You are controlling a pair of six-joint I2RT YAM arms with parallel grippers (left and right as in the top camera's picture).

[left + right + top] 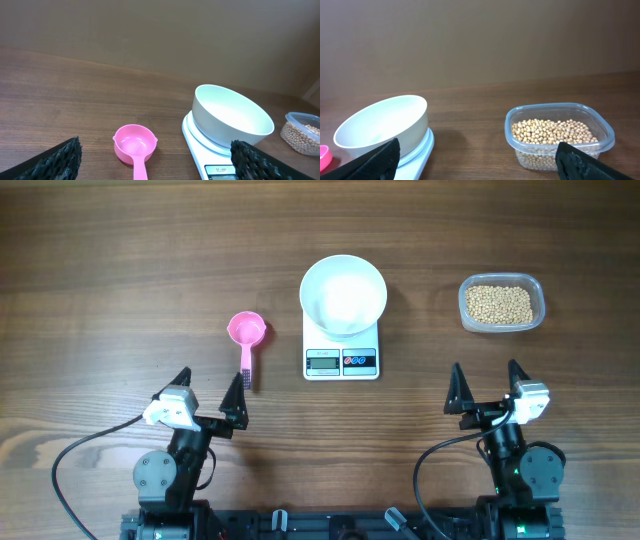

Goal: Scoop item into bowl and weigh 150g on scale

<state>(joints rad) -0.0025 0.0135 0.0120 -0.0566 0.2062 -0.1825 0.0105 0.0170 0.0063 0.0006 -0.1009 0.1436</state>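
An empty white bowl sits on the white scale at the table's middle. The item, tan beans, fills a clear plastic tub at the right. A pink scoop lies left of the scale, handle toward me. My left gripper stands open near the front edge, just short of the scoop, holding nothing. My right gripper is open too, in front of the tub and apart from it.
Bare wooden tabletop stretches to the left and between the things. Both arm bases stand at the front edge, with black cables trailing beside them.
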